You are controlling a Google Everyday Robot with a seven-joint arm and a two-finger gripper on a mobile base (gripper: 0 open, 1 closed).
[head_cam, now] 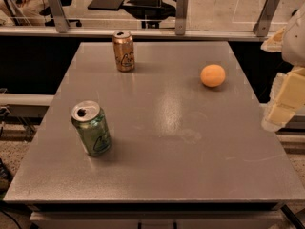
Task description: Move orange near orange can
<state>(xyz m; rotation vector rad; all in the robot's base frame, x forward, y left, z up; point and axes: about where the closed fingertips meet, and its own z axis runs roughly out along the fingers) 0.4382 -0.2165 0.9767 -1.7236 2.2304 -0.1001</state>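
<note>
On the grey table's [167, 166] near left stands a green can [91, 129], its pale logo unreadable. Farther back, the orange can [124, 51] bears a looping logo. The orange [212, 75] lies well right of it. Beyond the table's right edge hangs the gripper [283, 101]; it is open.

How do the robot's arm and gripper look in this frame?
The arm is a rounded white shell. The gripper, at the right edge of the view beside the table, is pale cream and built of blocky, angular segments. No cables or markings show.
</note>
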